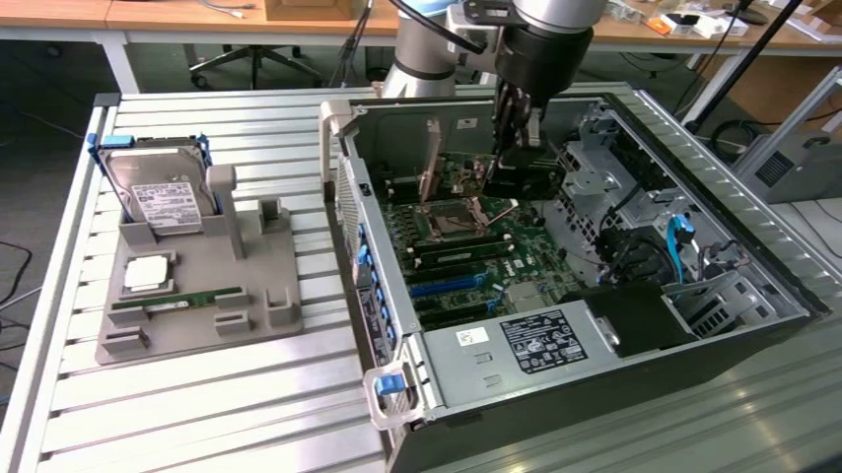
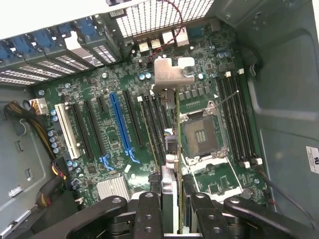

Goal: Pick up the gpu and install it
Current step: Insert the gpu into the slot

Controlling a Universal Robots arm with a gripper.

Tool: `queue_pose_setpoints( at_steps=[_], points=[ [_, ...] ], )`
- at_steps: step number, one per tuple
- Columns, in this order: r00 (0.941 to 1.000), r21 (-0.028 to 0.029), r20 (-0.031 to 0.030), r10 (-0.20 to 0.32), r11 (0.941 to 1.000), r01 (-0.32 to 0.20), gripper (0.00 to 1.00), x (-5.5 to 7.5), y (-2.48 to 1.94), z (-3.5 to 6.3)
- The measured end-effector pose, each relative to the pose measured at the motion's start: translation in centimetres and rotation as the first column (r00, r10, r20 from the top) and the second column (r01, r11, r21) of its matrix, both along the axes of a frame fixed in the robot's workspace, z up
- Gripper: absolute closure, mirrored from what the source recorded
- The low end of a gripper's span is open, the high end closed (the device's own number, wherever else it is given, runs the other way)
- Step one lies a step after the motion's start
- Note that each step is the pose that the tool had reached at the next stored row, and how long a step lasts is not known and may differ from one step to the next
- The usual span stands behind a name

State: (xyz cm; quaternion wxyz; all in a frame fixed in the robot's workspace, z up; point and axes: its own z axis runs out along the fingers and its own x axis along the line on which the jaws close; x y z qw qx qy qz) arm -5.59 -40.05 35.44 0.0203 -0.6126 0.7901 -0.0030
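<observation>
My gripper (image 1: 516, 138) hangs inside the open computer case (image 1: 394, 325), shut on the gpu (image 1: 523, 177). The gpu is a thin card with a black cooler, held on edge just above the motherboard (image 1: 526, 236). In the wrist view the gpu (image 2: 170, 181) runs edge-on between the black fingers (image 2: 149, 214) of the gripper (image 2: 172, 214). Its silver bracket (image 2: 172, 74) is at the far end, toward the case's rear grille. The card hovers over the black slots between the blue slot (image 2: 122, 127) and the CPU socket (image 2: 199, 134). I cannot tell if it touches a slot.
A grey stand (image 1: 197, 296) on the slatted table at the exterior view's left holds a hard drive (image 1: 165, 197), a CPU (image 1: 145, 274) and a memory stick (image 1: 177, 299). Inside the case are the power supply (image 1: 539, 340), drive cages and cables (image 1: 677, 246).
</observation>
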Motion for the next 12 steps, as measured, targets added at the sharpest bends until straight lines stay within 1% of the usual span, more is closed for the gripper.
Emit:
queue_pose_setpoints(
  at_steps=[12],
  points=[
    [0.9992,-0.0011,0.0,0.04,0.9992,-0.04,0.73,0.0,0.0,-0.05]
  ],
)
